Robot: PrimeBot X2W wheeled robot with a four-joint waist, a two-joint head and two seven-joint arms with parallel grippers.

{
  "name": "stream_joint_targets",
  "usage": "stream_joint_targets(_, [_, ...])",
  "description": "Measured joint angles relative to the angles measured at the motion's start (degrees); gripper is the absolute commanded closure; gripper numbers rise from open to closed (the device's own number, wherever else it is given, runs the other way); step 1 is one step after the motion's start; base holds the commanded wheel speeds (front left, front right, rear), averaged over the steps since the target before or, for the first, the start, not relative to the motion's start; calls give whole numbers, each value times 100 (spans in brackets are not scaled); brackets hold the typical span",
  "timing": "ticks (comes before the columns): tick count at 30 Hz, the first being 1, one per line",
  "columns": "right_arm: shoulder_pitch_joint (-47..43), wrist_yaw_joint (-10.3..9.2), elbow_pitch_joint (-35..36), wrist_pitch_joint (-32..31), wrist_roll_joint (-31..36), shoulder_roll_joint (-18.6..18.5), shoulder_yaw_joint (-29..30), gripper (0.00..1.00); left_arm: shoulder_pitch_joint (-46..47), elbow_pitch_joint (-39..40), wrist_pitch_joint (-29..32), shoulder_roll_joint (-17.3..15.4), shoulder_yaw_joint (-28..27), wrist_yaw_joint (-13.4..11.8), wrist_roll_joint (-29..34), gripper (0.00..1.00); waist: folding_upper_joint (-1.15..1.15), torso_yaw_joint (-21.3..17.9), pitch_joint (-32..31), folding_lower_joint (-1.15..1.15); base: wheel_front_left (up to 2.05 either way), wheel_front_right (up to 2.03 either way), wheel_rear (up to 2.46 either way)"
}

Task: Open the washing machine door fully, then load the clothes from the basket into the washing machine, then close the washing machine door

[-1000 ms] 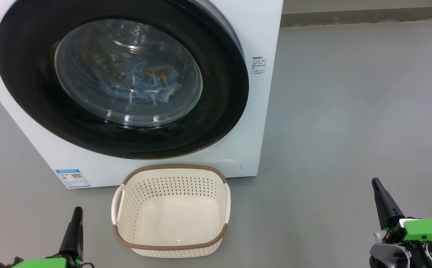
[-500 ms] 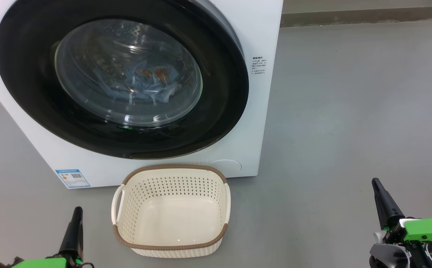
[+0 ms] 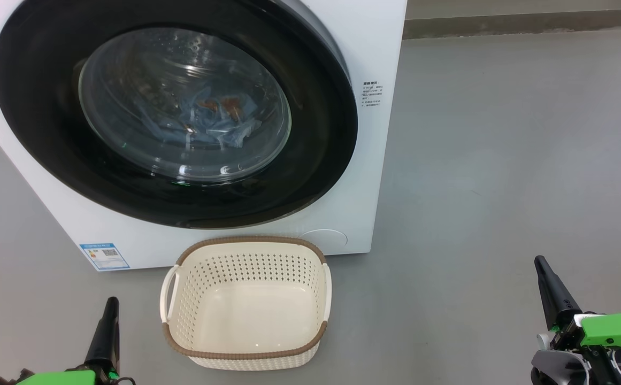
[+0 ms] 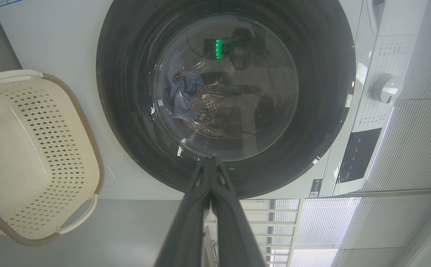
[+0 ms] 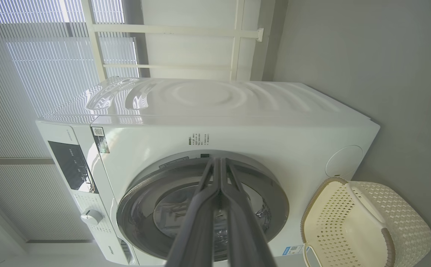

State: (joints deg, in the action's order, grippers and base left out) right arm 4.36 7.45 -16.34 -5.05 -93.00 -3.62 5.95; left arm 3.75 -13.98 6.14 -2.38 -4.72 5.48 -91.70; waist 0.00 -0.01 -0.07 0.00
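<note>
Smooth grey floor (image 3: 503,160) meets a plain wall (image 3: 529,6), with bright window blinds (image 5: 33,55) beyond

Floor (image 3: 503,160): plain grey, lying smooth and catching soft light across the right of the head view.
Skirting strip (image 3: 524,24): darker grey, running along the floor's far edge.
Blinds (image 5: 33,55): pale slats, letting daylight through.
White rails (image 5: 174,30): crossing beside the blinds.

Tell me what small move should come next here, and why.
Probably none; I'd end the run: the washing machine door looks closed, the clothes lie behind its glass, the basket is empty, and the left end effector and right end effector sit shut.
</note>
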Motion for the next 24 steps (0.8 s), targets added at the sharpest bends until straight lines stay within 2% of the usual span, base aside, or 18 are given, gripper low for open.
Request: stream_joint_targets(24, [0, -7, 0, 7, -19, -1, -5, 100, 0, 0, 0, 0, 0, 0, 0, 100, 0, 0, 0, 0, 0, 0, 0])
